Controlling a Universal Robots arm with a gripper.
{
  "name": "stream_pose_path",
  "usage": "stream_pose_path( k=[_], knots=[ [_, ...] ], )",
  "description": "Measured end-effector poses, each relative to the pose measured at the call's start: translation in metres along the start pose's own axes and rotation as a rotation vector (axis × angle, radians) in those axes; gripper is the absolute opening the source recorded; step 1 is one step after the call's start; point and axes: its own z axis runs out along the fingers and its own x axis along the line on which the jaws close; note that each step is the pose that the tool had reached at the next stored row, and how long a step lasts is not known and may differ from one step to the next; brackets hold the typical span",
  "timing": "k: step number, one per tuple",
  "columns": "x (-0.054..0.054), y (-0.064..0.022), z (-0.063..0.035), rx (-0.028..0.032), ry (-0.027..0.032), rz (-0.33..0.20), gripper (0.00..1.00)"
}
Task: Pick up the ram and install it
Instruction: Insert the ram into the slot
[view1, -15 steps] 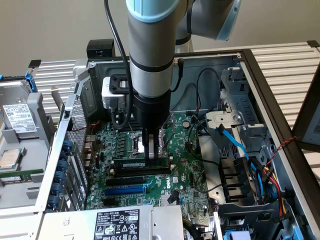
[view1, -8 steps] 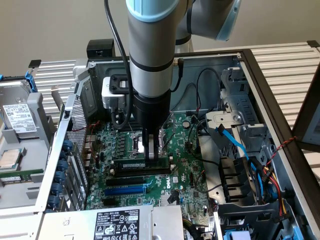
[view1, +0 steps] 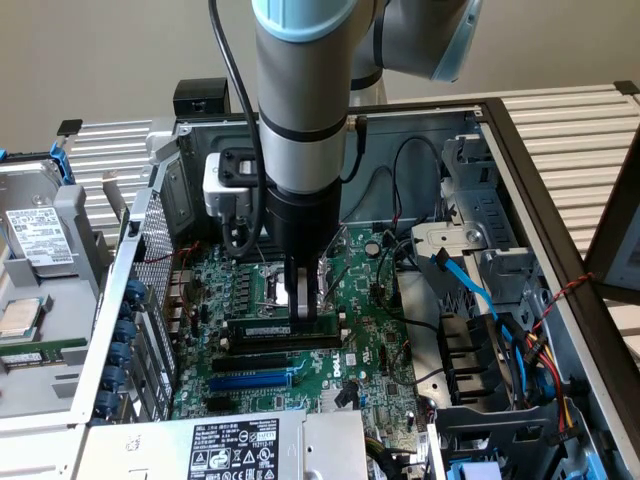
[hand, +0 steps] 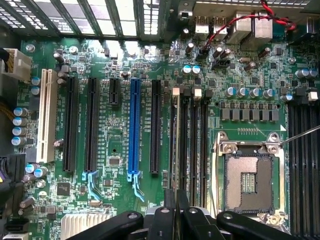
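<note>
**In the open case: ram held on edge over the memory slots**

In the open case (view1: 520, 150), over the middle of the board (view1: 385, 350), the gripper (view1: 305, 310) points straight down. Its jaws are closed on the ram (view1: 285, 333) and pinch the thin stick near mid-length. The ram stands on edge and runs along the bank of memory slots (hand: 195, 140), which lies between the socket (view1: 268, 285) and the blue slot (view1: 255, 381).

In the wrist view the ram (hand: 175, 130) is seen edge-on below the gripper (hand: 176, 210). It lines up with the memory slot farthest from the socket (hand: 248, 182), just beside a black slot (hand: 155, 125). Whether its lower edge sits in the slot, touches it or hangs just above cannot be told. Nor can the set of the end clips (hand: 197, 93), open or latched.

Likely hazards, as a judgement:

- **Offset:** a small sideways error would land the edge on the slot wall instead of in the groove, and pressing on would chip the plastic or scrape the contacts.
- **Tilt:** with only one grip point, one end may enter first, so the stick would jam askew and bend.
- **Reversed notch:** if the key does not match, the ram cannot seat, and the force would pass into the board and flex it.
- **Clips:** closed clips would block the ends.
- **Slip:** the grip is narrow on a smooth, thin card, so under push the ram may slide up between the jaws and end only half seated.
- **Crowding:** the next slot is close, so the jaws could strike it.
</note>
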Motion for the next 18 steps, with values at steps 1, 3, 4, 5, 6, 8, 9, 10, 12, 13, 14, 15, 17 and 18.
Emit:
stream_pose_path(
  k=[1, 3, 4, 5, 6, 8, 9, 10, 12, 13, 14, 15, 17, 18],
  knots=[
    [-0.0001, 0.0001, -0.0005, 0.0005, 0.0008, 0.0, 0.13],
    [-0.0002, 0.0005, -0.0006, 0.0017, 0.0027, 0.0, 0.13],
    [-0.0005, 0.0006, -0.0007, 0.002, 0.0062, 0.0, 0.13],
    [-0.0012, 0.0006, -0.0006, 0.0023, 0.0115, 0.0, 0.13],
    [-0.0024, 0.0006, -0.0006, 0.0024, 0.0188, 0.0, 0.13],
    [-0.0051, 0.0007, -0.0004, 0.0025, 0.0263, -0.003, 0.13],
    [-0.0068, 0.0007, -0.0003, 0.0027, 0.0277, -0.004, 0.13],
    [-0.0082, 0.0008, -0.0002, 0.0028, 0.0292, -0.006, 0.13],
    [-0.0093, 0.0012, 0.0, 0.0033, 0.0315, -0.006, 0.13],
    [-0.0092, 0.0015, 0.0, 0.0032, 0.0322, -0.006, 0.13],
    [-0.0092, 0.0016, 0.0, 0.0032, 0.0331, -0.006, 0.13],
    [-0.0093, 0.0016, 0.0001, 0.0034, 0.0339, -0.006, 0.13],
    [-0.0093, 0.0016, 0.0003, 0.0035, 0.0373, -0.006, 0.13],
    [-0.0093, 0.0016, 0.0004, 0.0035, 0.0395, -0.006, 0.13]
  ],
)
